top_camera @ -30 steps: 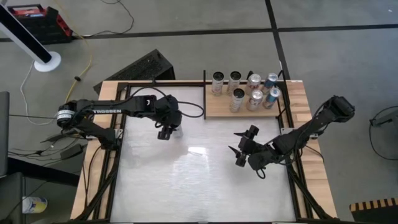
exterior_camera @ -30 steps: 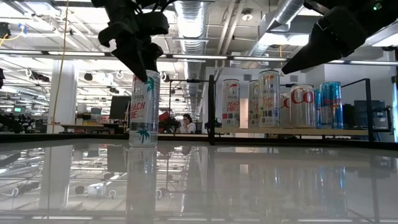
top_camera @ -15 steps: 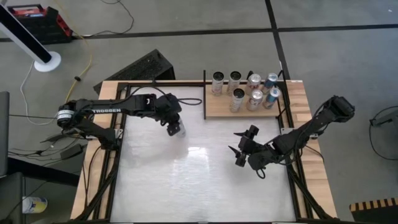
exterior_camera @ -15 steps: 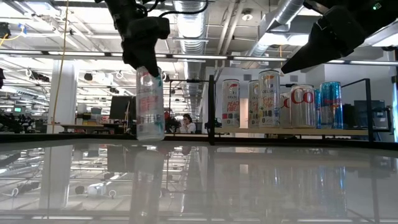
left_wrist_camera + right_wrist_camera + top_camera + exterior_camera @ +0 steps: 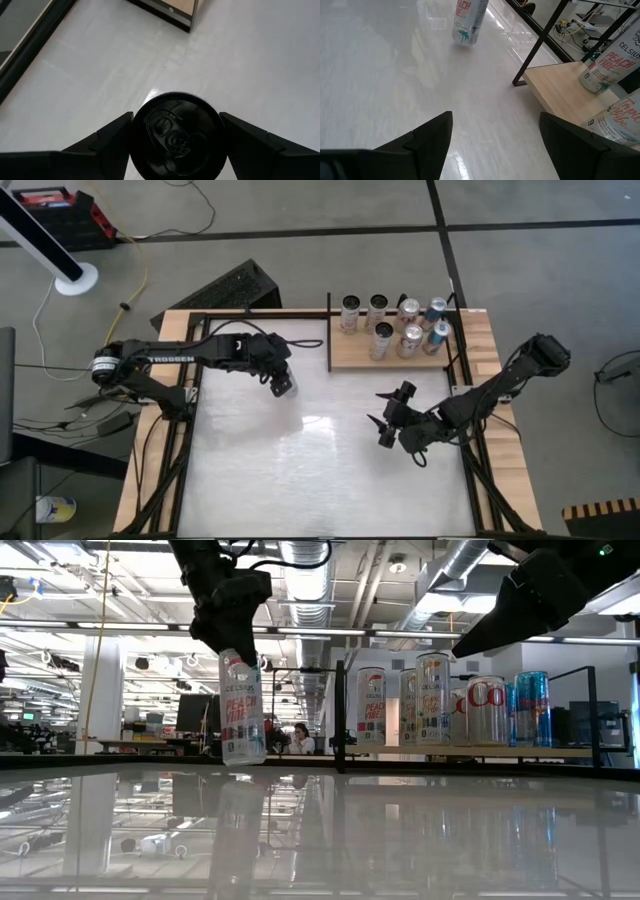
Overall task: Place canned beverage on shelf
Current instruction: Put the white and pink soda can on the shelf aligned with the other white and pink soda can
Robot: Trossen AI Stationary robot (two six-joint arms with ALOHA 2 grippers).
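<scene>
I have the left gripper (image 5: 175, 137) with its fingers clamped on the top of the Celsius can (image 5: 241, 707), which hangs slightly tilted, lifted clear of the white surface (image 5: 320, 470), left of the shelf (image 5: 345, 357). Seven other cans (image 5: 400, 325) stand on that shelf. My right gripper (image 5: 385, 421) waits over the surface's right half, fingers spread and holding nothing.

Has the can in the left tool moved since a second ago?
Yes. The can, gripped by the left tool, has lifted off the white tabletop and shifted slightly toward the shelf; it now hangs tilted.
</scene>
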